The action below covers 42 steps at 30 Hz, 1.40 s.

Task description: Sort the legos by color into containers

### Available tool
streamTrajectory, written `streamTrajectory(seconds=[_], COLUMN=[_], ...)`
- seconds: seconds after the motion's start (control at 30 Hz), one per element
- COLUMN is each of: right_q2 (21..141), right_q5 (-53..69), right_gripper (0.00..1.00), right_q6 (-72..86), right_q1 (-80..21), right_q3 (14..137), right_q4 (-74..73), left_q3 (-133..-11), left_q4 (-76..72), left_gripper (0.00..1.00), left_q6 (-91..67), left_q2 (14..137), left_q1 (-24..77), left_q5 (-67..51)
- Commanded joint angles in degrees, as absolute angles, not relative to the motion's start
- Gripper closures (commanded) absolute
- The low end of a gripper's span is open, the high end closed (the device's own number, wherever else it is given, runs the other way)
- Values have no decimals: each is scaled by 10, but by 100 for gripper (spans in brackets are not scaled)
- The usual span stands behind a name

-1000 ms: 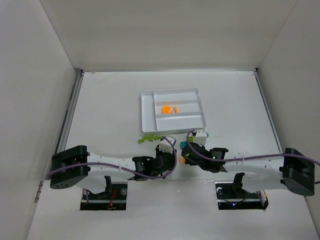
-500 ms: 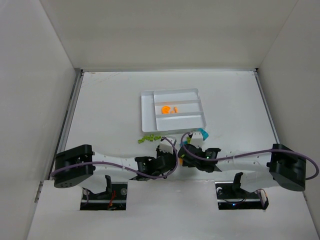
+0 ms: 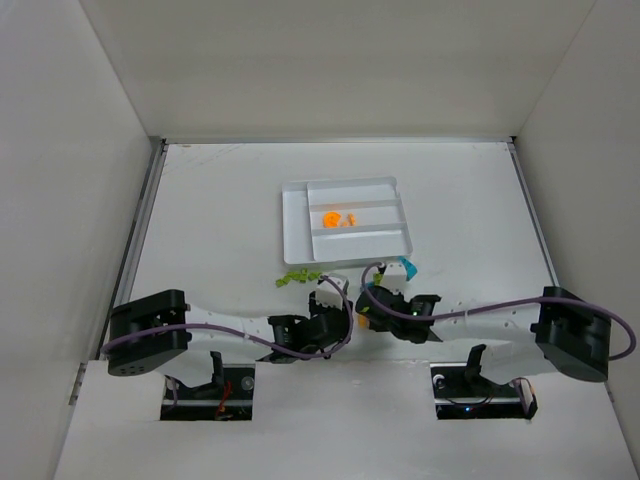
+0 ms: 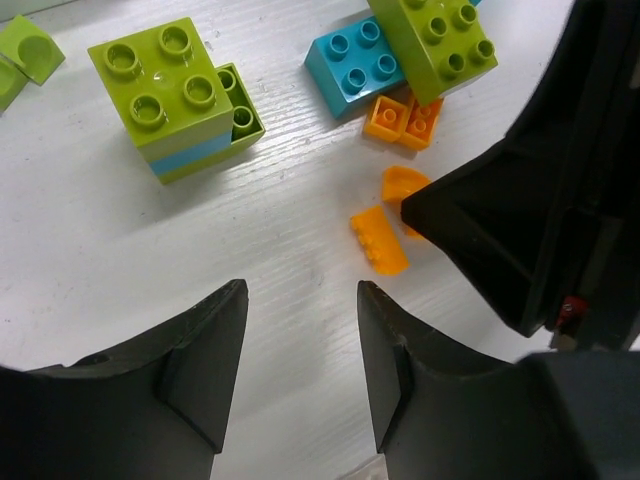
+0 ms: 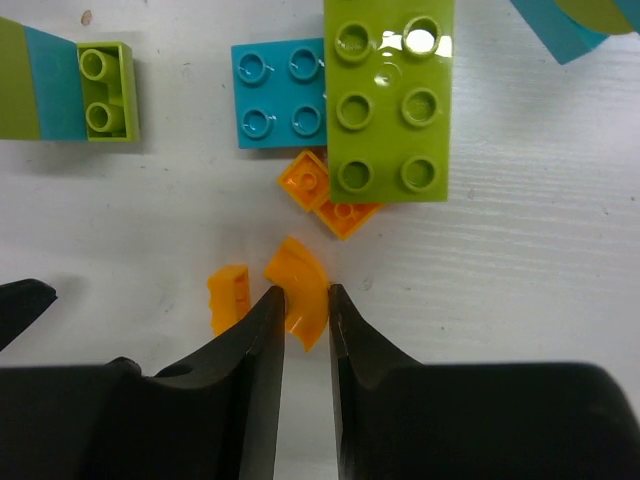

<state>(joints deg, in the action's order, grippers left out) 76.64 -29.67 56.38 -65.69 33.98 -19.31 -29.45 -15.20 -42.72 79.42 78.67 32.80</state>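
**Right wrist view**
- Right hand [image 5: 302, 305]: two smooth dark fingers, nearly together, pinching the lower end of the curved orange lego [image 5: 297, 285].
- That lego is a quarter-ring piece lying on the worktop [image 5: 520, 260], which is white with a fine grain.
- Ridged orange lego [image 5: 228, 297]: just beside the curved one, at its 9 o'clock.
- Pair of orange square plates [image 5: 322, 195]: at the curved one's 12 o'clock, one plate partly overlapped by the long lime brick [image 5: 390, 100], which is glossy with eight studs.
- Teal brick [image 5: 277, 95]: four studs, touching the lime brick's 9 o'clock side.

**Left wrist view**
- Left hand [image 4: 300, 290]: fingers spread wide, nothing between them, over bare worktop.
- Stacked lime block [image 4: 175, 95]: shown whole only here. It has four studs on top and a teal band in its side, and sits apart from the orange group at its 11 o'clock.
- One black finger of the right hand touches the curved orange lego.

**Top view**
- Tray [image 3: 295, 228]: seen whole only here. It is white and flat with low dividers, at 12 o'clock of both hands.
- Orange legos [image 3: 338, 218]: in the middle crosswise compartment of the tray.
- Small lime legos [image 3: 297, 277]: on the worktop just outside the tray, at its 7 o'clock. Their shapes are too small to tell.
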Motion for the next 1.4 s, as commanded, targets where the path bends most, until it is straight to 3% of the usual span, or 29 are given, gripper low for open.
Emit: streamTrajectory(seconds=[0.0,0.27,0.67,0.9,1.03,1.37], right_q2=[722,598,579,631,689,866], right_q5=[-318,-327,-290,-249,-229,-180], right_gripper=[80,79,79,79,79,78], right_q6=[585,554,400,362,332,288], right_q1=[-655,-615,-485,-439,-417,-357], right_q3=[331,319,387,415,447,544], right_q4=[-215,-235,-140,-72,-24,57], left_q3=[-287,-322,-398,-429,-428,-348], left_q4=[-171,-191,-185,-143,-127,-134], left_gripper=[54,52,57,68,90,92], left_q6=[-450,-430,-401,-397,-398,-400], left_q2=[776,809,907,954,957,741], left_q1=[791,808,791,791,795,750], left_q5=[335,318,317,315,321,345])
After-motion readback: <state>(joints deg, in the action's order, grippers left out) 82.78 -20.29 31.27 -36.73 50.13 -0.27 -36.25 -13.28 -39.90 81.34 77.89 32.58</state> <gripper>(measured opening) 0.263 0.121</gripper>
